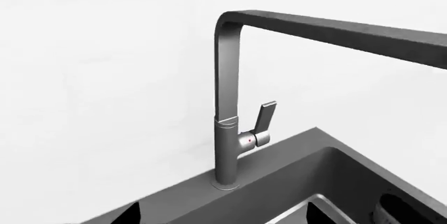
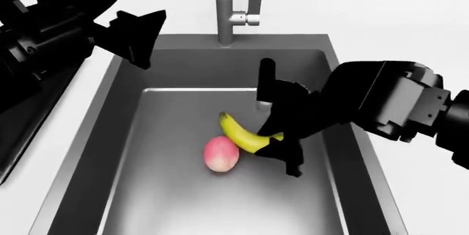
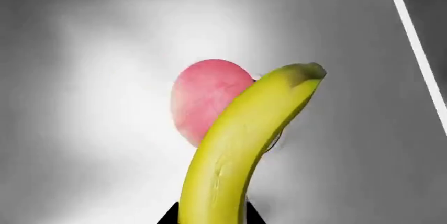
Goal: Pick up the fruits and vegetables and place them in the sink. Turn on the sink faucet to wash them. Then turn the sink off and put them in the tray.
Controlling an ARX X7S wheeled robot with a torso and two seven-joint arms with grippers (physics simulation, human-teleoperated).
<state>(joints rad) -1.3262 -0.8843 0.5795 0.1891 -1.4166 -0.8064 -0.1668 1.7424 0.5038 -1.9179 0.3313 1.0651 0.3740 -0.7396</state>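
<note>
The yellow banana and pink peach are in the dark grey sink, side by side at mid basin. My right gripper reaches in from the right, shut on the banana's near end. In the right wrist view the banana runs out from the gripper past the peach. My left gripper hangs open over the sink's back left corner, facing the faucet and its side lever. No water shows at the faucet.
White counter surrounds the sink. A flat black shape left of the sink may be the tray; my left arm covers its far part. The faucet's spout reaches out over the basin.
</note>
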